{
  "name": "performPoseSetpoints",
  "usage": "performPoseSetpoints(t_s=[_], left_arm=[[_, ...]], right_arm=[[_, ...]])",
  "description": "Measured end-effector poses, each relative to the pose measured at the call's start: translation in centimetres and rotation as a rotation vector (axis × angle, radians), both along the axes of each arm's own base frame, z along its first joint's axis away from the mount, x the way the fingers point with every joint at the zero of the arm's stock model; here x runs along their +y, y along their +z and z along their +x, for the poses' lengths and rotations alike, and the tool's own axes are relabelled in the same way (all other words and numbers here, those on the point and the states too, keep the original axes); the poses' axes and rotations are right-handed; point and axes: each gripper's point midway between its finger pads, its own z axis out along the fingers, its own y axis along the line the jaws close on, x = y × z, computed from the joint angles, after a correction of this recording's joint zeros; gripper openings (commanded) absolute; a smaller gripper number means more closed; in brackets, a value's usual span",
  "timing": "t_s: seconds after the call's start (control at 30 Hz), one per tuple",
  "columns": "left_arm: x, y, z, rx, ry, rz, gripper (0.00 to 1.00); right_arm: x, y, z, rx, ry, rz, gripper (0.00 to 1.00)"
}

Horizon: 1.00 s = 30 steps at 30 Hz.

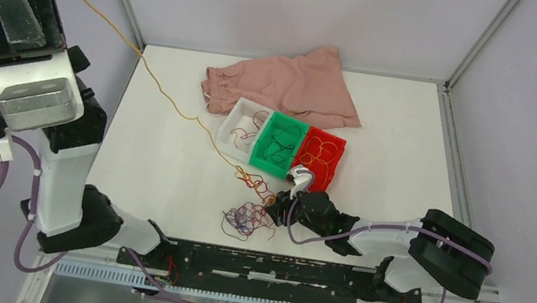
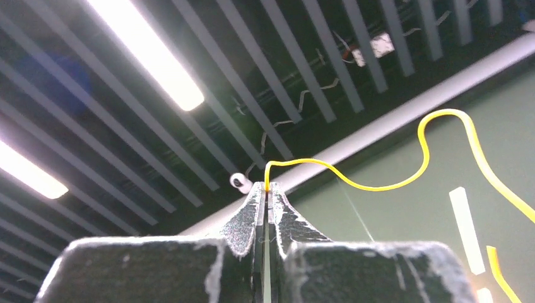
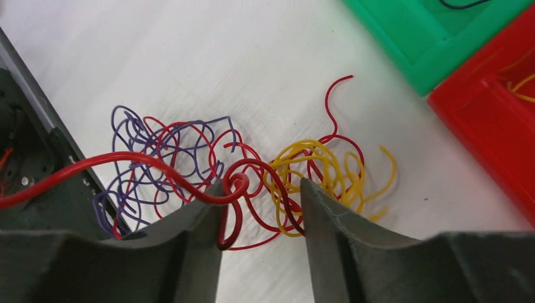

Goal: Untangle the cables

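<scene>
The cables lie in a loose clump (image 1: 248, 216) on the white table in front of the bins, with purple and red strands nearer me and yellow and red strands (image 1: 257, 184) behind. My right gripper (image 1: 279, 204) sits low at the clump's right side. In the right wrist view it is open (image 3: 262, 189), with a red cable loop (image 3: 243, 189) between the jaws, the purple strands (image 3: 158, 151) to the left and the yellow strands (image 3: 322, 167) ahead. My left gripper (image 2: 267, 187) is raised high and shut on one long yellow cable (image 1: 156, 84), which runs down to the clump.
Three small bins stand in a row behind the clump: white (image 1: 227, 131), green (image 1: 267, 166) and red (image 1: 340, 157), each with a few strands inside. A pink cloth (image 1: 290, 87) lies behind them. The enclosure walls surround the table.
</scene>
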Motion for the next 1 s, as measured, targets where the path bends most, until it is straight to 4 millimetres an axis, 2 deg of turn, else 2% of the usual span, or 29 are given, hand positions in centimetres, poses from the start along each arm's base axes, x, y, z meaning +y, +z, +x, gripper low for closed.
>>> performPoseSetpoints(t_s=[0.1,0.17,0.23,0.33,0.47,0.6,0.67,0.77,0.9,1.0], left_arm=[[-0.9,-1.2,1.3,0.077,-0.009,0.054,0.03],[-2.4,-3.0,3.0,0.167,-0.037,0.125,0.03],[-4.1,-5.6,4.8,0.273,-0.080,0.207,0.03],[-7.0,-10.0,7.4,0.428,-0.149,0.332,0.03],[-10.6,-15.3,10.1,0.620,-0.249,0.494,0.03],[-12.9,-18.4,11.3,0.742,-0.336,0.593,0.03],[-13.4,-19.2,11.5,0.780,-0.363,0.617,0.03],[-13.6,-19.7,11.3,0.801,-0.388,0.634,0.03],[-13.2,-19.6,10.8,0.801,-0.402,0.633,0.03],[-12.9,-19.4,10.3,0.799,-0.413,0.627,0.03]], right_arm=[[-0.4,1.3,0.4,-0.030,-0.022,0.013,0.67],[-0.5,2.6,0.4,-0.052,-0.019,0.026,0.75],[-0.3,4.7,0.6,-0.081,-0.009,0.048,0.80],[1.3,10.0,0.7,-0.143,0.036,0.121,0.85],[3.0,17.6,0.4,-0.236,0.112,0.233,0.86],[3.5,21.8,0.0,-0.306,0.162,0.289,0.84],[3.9,22.6,-0.1,-0.326,0.185,0.287,0.81],[4.6,22.6,0.3,-0.342,0.201,0.256,0.73],[5.3,20.9,1.3,-0.345,0.195,0.182,0.57],[5.4,19.1,2.0,-0.340,0.177,0.121,0.53]])
